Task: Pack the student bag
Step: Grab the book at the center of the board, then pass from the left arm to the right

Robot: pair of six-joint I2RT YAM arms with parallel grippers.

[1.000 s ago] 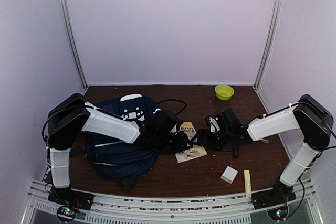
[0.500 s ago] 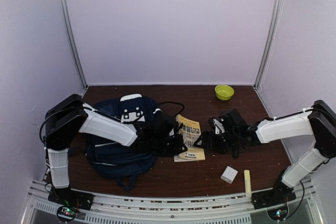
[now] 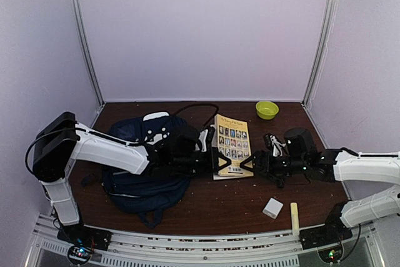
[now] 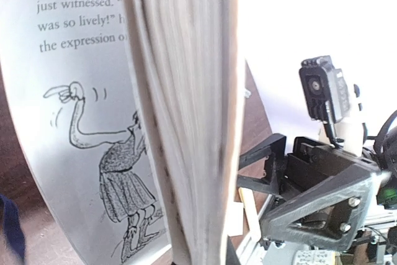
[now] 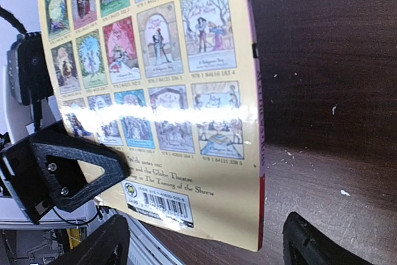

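I'm looking down on a dark brown table (image 3: 250,201). On its left half lies the navy student bag (image 3: 140,179), flat, with its white patch toward the far side. A small green bowl (image 3: 267,109) sits at the far right corner. Near the right near edge I see a white block (image 3: 272,207), and just beside it a pale yellow stick (image 3: 294,217).

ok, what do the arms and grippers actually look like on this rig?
Left arm and right arm: white link shells, bulky black joints, thin black cables. Left gripper and right gripper: black, fingers shaped as triangular frames with screws.
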